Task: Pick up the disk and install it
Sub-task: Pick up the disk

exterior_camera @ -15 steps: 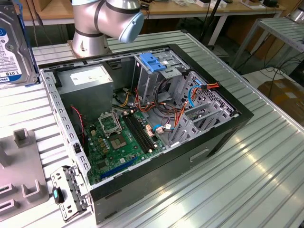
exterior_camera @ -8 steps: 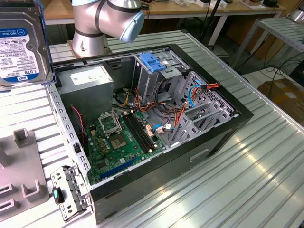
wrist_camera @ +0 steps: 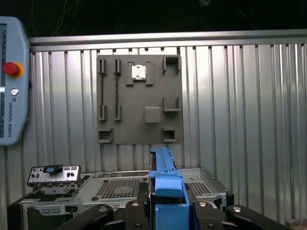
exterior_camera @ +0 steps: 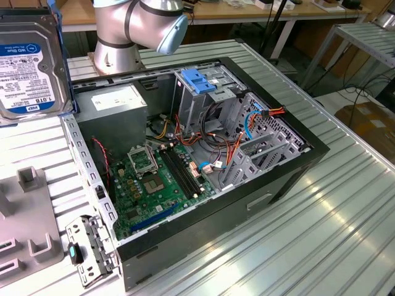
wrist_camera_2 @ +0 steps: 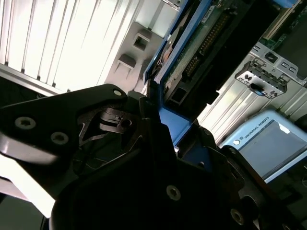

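The disk, silver with a white and blue label and blue side rails, hangs in the air at the exterior view's upper left, above the table beside the open computer case. In the first wrist view the disk stands edge-on with its blue rail facing the camera, and my gripper is shut on it, a black finger on each side. In the second wrist view the circuit-board side of the disk shows, with my gripper clamped on the blue rail.
The open computer case lies on the ribbed metal table. Inside it are a metal drive cage with a blue top, a grey power-supply box and a green motherboard. A grey fixture plate, a teach pendant and a small metal bracket lie nearby.
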Controlling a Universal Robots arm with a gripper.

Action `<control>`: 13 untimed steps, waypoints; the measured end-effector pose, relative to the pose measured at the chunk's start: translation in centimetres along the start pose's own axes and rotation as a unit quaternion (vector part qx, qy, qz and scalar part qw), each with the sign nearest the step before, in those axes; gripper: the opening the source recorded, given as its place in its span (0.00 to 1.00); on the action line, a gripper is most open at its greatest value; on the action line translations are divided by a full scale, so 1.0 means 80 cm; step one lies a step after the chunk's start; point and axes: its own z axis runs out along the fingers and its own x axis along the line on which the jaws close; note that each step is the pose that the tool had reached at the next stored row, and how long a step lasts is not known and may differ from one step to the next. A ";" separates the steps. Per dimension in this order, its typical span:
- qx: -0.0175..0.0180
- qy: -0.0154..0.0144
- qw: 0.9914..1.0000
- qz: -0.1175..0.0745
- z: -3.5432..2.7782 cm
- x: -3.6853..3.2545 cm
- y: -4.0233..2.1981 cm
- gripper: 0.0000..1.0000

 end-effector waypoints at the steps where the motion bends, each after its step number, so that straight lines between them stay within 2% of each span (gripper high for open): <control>1: 0.000 0.000 1.000 0.000 0.0001 0.0022 -0.0019 0.37; 5: 0.000 0.001 1.000 0.000 0.0001 0.0052 -0.0108 0.37; 13: 0.000 0.001 1.000 0.000 0.0005 0.0079 -0.0347 0.37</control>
